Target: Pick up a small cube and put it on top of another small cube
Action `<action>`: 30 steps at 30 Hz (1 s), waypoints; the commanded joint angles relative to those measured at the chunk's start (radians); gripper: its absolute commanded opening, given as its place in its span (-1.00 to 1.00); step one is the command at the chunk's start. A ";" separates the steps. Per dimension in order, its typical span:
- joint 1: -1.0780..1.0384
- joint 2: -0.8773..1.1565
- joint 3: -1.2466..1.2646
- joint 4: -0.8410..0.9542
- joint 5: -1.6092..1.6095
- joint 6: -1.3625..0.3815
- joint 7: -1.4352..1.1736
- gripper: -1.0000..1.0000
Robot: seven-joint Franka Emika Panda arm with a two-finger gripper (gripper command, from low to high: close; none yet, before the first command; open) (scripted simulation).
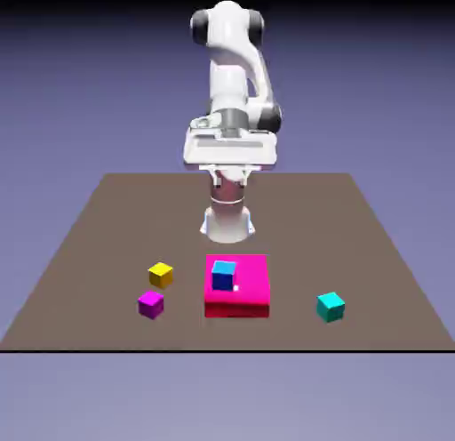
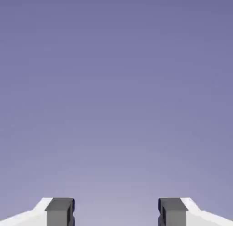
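I have the arm drawn up high over the far part of the table (image 1: 302, 217), folded back above its own base (image 1: 227, 224), with the hand (image 1: 230, 148) out in front of the upper links. In the exterior view the claw (image 1: 229, 180) hangs in front of the base column, well above the tabletop. My hand view gives me only blue-violet backdrop, with one grey fingertip (image 2: 60, 212) low on either side and a wide gap between them, so the claw is well open and has hold of nothing

Four small cubes lie below the claw and nearer the camera, all well apart from it. The blue cube (image 1: 224, 276) sits on top of the pink-red block (image 1: 251, 288), toward the exterior view's left side of it. Over to that same left, the yellow cube (image 1: 161, 275) and the magenta cube (image 1: 151, 305) rest on the table near each other, the magenta one closer to the camera. The cyan cube (image 1: 331, 307) rests on the table well off to the exterior view's right of the block. Which two of these the task means, I can't tell from here
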 commanded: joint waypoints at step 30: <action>0.339 1.019 0.132 0.412 -0.319 -0.111 0.443 0.00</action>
